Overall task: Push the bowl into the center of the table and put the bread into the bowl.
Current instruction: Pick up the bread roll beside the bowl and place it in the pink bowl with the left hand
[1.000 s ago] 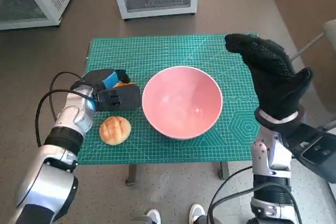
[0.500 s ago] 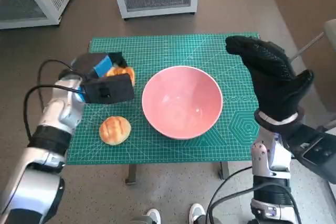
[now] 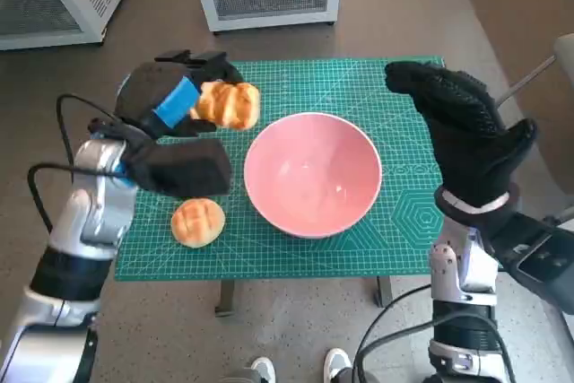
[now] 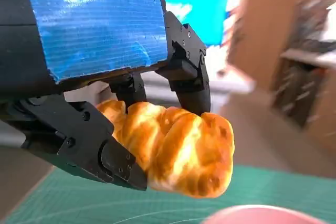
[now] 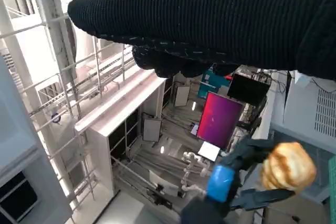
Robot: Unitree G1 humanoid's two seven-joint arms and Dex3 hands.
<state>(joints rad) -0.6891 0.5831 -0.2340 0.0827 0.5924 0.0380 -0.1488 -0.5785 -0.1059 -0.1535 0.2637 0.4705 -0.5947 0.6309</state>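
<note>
left hand (image 3: 175,100) gripping twisted bread (image 3: 230,105) above mat | finger contact plain only in left wrist view | right hand (image 3: 466,136) raised, empty, fingers spread | bowl (image 3: 311,174) mid-table | round bun (image 3: 197,222) only in head view

Since a second ago we see the blue-taped black left hand (image 3: 170,100) has lifted the golden braided bread roll (image 3: 228,104) off the green cutting-mat tabletop (image 3: 395,213), carrying it up toward the far edge's left part.
</note>
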